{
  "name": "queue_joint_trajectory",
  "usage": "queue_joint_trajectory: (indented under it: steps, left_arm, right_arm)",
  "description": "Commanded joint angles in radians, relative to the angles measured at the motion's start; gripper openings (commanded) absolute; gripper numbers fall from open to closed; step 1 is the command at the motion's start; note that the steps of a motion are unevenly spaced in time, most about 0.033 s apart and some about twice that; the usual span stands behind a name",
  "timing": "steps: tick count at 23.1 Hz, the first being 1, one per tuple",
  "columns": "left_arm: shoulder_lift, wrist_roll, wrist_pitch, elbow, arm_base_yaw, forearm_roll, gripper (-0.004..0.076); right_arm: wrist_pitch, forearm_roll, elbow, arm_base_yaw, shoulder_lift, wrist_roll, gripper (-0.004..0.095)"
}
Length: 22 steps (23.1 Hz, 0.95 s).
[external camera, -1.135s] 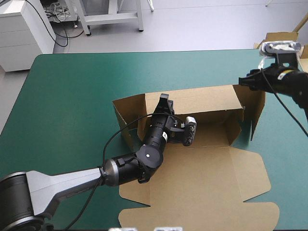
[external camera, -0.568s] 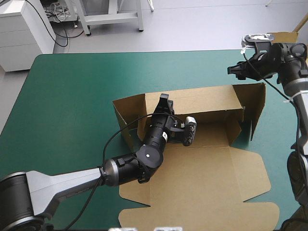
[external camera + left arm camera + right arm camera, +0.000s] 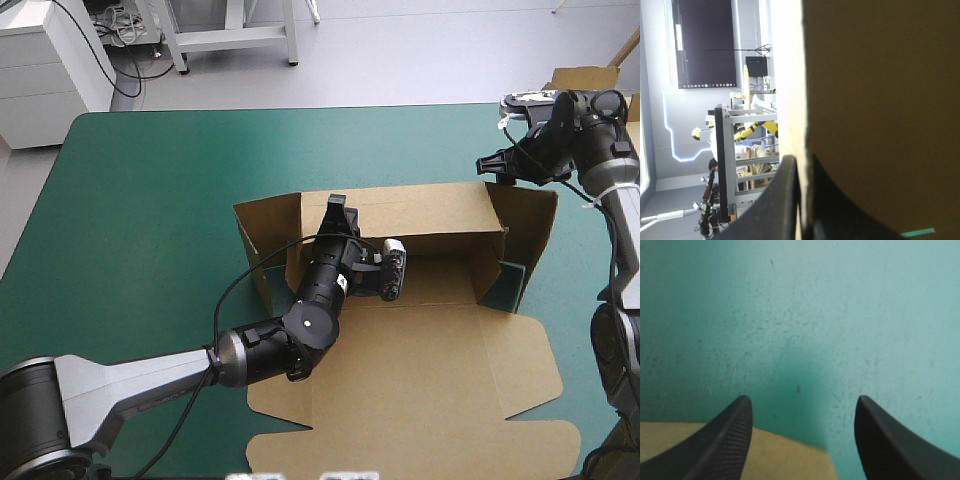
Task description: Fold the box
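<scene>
The brown box (image 3: 420,215) lies mid-table with its back and side walls raised and its lid (image 3: 400,390) flat toward the near edge. My left gripper (image 3: 337,212) reaches over the tray floor and is shut on the back wall's top edge. In the left wrist view the board (image 3: 880,100) fills the space ahead of that gripper (image 3: 801,161), its edge between the fingers. My right gripper (image 3: 492,165) hovers open above the box's far right corner. Its wrist view shows the teal-green cover (image 3: 805,315) between the fingers of that gripper (image 3: 802,404), with a strip of board (image 3: 770,457) just under them.
The box's right end flap (image 3: 535,225) stands angled outward, with a small inner flap (image 3: 488,270) beside it. More brown board (image 3: 582,78) shows past the table's far right corner. Bare cover stretches to the left and far side of the box.
My right gripper swung in from the right, over the box's far right corner. The right end flap now leans farther outward. The left gripper has kept its hold in place.
</scene>
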Motion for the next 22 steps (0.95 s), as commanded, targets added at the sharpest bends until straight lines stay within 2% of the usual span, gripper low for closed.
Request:
queue_joint_trajectory:
  steps: [1, 10, 19, 22]
  left_arm:
    - [-0.021, -0.031, -0.044, -0.013, -0.013, -0.013, -0.0008]
    - [-0.021, -0.033, -0.043, -0.013, -0.013, -0.013, -0.0008]
    - [-0.02, -0.074, -0.045, -0.013, -0.013, -0.013, -0.0008]
    - [-0.018, -0.074, -0.045, -0.013, -0.013, -0.013, -0.0008]
  right_arm:
    - [0.017, -0.005, -0.025, -0.008, -0.052, 0.027, 0.0551]
    - [0.017, 0.005, 0.021, -0.008, -0.143, 0.046, 0.0551]
    - [-0.013, 0.053, 0.287, -0.008, -0.29, -0.027, 0.0551]
    - [-0.082, 0.147, 0.403, -0.008, -0.369, -0.121, 0.0551]
